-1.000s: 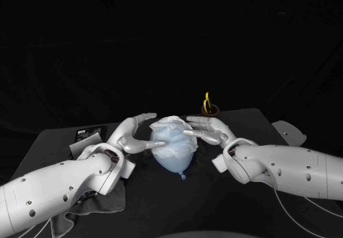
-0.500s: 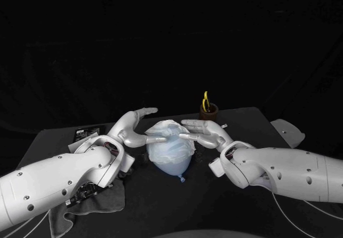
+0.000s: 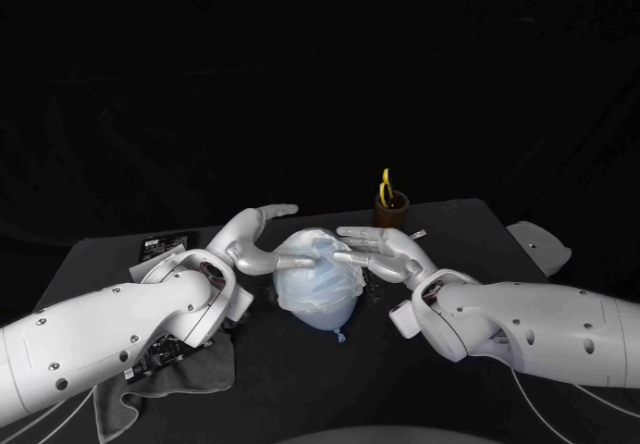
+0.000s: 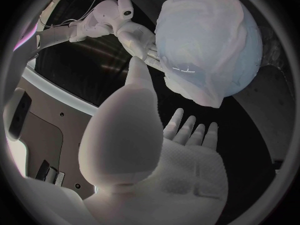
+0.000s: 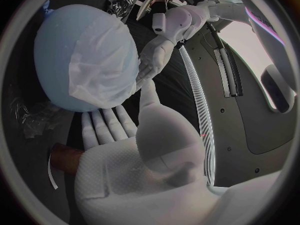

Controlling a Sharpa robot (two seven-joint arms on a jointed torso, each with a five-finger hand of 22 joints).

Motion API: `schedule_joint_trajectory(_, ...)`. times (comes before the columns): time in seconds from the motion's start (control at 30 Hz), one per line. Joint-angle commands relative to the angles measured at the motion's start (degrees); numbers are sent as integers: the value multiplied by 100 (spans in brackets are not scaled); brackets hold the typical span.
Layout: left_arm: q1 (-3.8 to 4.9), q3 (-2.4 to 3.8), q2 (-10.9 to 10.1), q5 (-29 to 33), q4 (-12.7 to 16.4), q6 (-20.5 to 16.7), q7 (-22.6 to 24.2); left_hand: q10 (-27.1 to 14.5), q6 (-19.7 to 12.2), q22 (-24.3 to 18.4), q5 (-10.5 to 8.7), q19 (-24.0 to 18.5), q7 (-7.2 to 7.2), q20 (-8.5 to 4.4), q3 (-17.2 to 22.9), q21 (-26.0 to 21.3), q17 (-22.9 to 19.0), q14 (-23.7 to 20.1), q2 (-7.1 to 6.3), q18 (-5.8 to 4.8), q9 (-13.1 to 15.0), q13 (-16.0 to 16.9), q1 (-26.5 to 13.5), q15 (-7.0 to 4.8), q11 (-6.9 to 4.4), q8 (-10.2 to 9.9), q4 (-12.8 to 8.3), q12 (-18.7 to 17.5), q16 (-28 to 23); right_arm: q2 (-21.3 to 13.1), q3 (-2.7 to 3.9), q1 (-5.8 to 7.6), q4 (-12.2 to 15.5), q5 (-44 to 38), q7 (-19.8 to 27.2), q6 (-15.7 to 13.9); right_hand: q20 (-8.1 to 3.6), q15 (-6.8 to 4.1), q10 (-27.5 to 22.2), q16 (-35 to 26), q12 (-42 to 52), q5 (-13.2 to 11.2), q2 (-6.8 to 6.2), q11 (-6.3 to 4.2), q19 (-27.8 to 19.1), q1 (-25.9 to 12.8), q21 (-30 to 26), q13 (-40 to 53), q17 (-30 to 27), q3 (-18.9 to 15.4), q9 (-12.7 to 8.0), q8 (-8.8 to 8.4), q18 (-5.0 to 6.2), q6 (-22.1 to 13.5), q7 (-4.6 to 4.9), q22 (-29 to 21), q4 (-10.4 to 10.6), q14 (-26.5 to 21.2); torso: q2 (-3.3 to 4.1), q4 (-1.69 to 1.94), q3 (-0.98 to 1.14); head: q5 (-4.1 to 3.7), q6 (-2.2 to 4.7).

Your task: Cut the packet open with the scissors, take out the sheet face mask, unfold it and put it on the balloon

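The left hand [image 3: 253, 245] is spread wide and holds nothing; its thumb hovers over the near left side of the balloon [image 3: 320, 298], while the other fingers fan out apart from it, as the left wrist view [image 4: 156, 155] also shows. The right hand [image 3: 383, 250] is spread too, its fingers lying over the balloon's top right and its thumb clear of the mask [image 3: 310, 252]. The mask is draped over the balloon's upper half, creased at the edges. The balloon lies on the table [image 3: 400, 370] between both hands, knot toward the robot. Behind the right hand, scissors [image 3: 386, 191] stand in a brown holder [image 3: 391, 215]. A grey cloth [image 3: 187, 365] lies under the left arm.
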Motion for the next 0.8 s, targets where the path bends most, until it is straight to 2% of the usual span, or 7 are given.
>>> schedule_joint_trajectory(0.03,12,7,4,-140,41,201,-336,7,-55,-2,4,-40,728,-7,-36,-21,14,23,-5,39,-8,-4,-80,64,88,-29,-2,-10,-5,-9,-5,-34,120,-58,128,-14,-7,0,55,34,25,33,14,5,9,76,32,12,9,-11,-8,20,-40,62,753,6,8,59,-3,1,-1,21,-2)
schedule_joint_trajectory(0.17,13,6,8,-152,76,280,-451,51,-45,1,3,-38,803,-2,-40,-21,31,94,-7,75,-5,2,-138,117,176,-25,-2,0,18,-25,-5,-76,199,-62,131,-26,-8,-16,123,81,25,40,38,-1,170,135,92,14,37,-29,-11,27,-20,127,753,103,0,315,-2,3,-1,26,-4)
schedule_joint_trajectory(0.2,13,6,11,-157,85,300,-476,55,-44,1,2,-38,809,-1,-41,-21,34,106,-7,77,-4,3,-146,124,185,-25,-2,1,22,-29,-5,-89,219,-63,131,-28,-8,-18,135,85,26,41,40,-2,181,141,98,14,39,-31,-12,27,-18,132,753,109,-1,333,-1,0,0,64,1)
schedule_joint_trajectory(0.3,13,6,21,-182,118,377,-557,71,-42,2,1,-36,825,3,-43,-21,40,130,-9,80,-4,4,-174,145,213,-24,-2,4,31,-38,-5,-130,288,-65,139,-39,-8,-19,148,91,26,42,44,-3,193,149,104,15,40,-33,-11,29,-15,148,753,115,-3,351,-1,-4,1,88,-1)
schedule_joint_trajectory(0.8,13,5,80,-434,175,857,-922,164,61,4,5,-36,829,5,-36,-20,57,195,-6,65,24,14,-214,168,231,12,-4,17,53,-105,-5,-200,516,-70,451,-377,-10,-52,574,182,60,155,110,-28,292,348,179,40,67,-30,16,90,9,498,748,169,-101,650,-1,-1,2,86,-9)
